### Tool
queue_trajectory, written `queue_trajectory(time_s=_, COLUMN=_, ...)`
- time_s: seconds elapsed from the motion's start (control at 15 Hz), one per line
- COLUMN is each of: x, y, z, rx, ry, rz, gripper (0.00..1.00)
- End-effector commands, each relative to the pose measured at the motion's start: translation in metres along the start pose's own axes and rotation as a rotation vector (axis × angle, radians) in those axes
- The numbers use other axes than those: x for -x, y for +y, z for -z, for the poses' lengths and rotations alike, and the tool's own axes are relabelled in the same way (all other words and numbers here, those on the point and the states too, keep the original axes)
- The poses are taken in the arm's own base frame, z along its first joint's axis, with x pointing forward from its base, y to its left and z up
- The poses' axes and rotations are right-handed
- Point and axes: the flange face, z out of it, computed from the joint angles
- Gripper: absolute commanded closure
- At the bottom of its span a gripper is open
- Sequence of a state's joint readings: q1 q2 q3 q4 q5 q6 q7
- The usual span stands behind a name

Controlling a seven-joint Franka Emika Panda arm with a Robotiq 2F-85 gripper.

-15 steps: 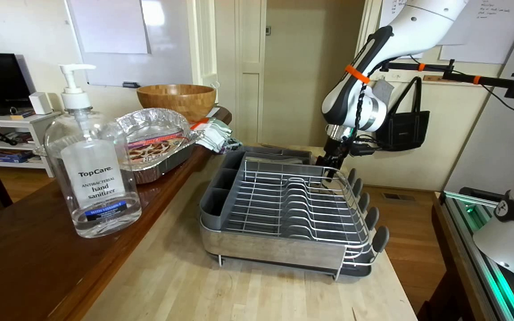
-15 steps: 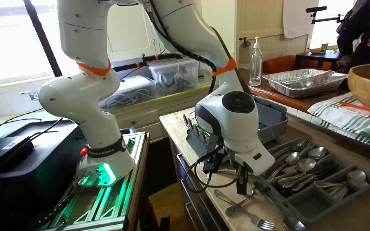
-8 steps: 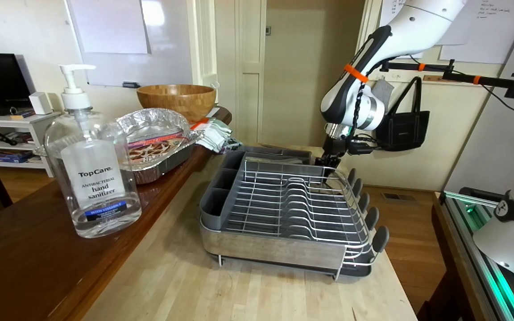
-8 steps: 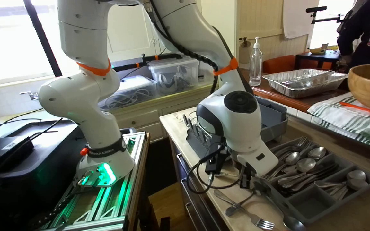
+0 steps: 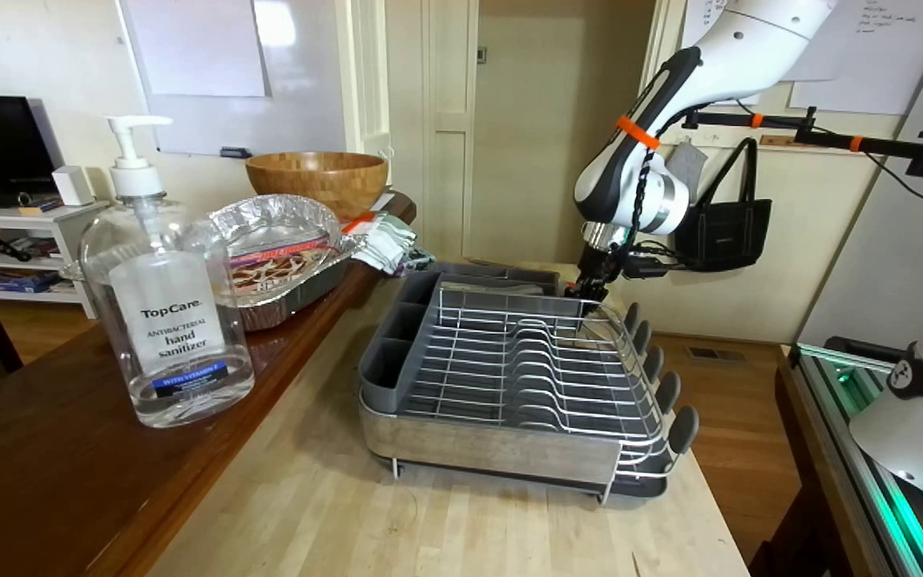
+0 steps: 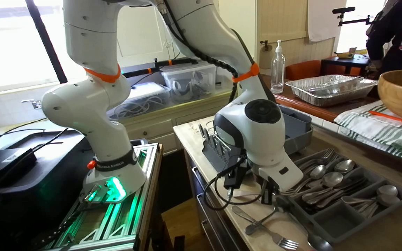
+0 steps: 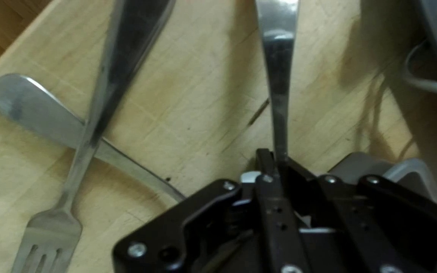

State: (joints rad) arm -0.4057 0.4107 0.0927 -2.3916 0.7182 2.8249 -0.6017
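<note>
Evidently, my hand (image 7: 281, 163) is clamped narrowly on a metal utensil (image 7: 279, 72) at its slim part, presumably for purchase; the broad end points to twelve o'clock in the wrist view. At nine, a fork (image 7: 96, 125) lies across a second handle (image 7: 40, 108).

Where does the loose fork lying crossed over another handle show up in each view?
In an exterior view: not visible; the dish rack fills the middle, the pincer beyond it.
In an exterior view: the fork is at the bottom, right of centre, below the pincer.
Wrist view: the fork is left of the pincer, tines at the bottom edge.
Shared landmark: the pincer shows in all three.
</note>
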Motion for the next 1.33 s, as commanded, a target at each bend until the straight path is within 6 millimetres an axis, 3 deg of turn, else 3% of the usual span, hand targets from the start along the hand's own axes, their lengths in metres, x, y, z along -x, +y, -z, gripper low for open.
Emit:
queue_trajectory(time_s=0.0, x=0.001, y=0.004, z=0.003, rx=0.021, ry=-0.029, rz=-0.023, gripper=0.99)
queue_trajectory(time_s=0.53, x=0.0, y=-0.001, z=0.036, rx=0.118, ry=-0.088, rz=0.001, gripper=0.99)
queue_trajectory(time_s=1.07, x=-0.023, y=-0.016, z=0.085, rx=0.155, ry=-0.094, rz=0.062, gripper=0.99)
queue_trajectory(time_s=1.27, x=-0.041, y=-0.024, z=0.101, rx=0.171, ry=-0.095, rz=0.106, gripper=0.99)
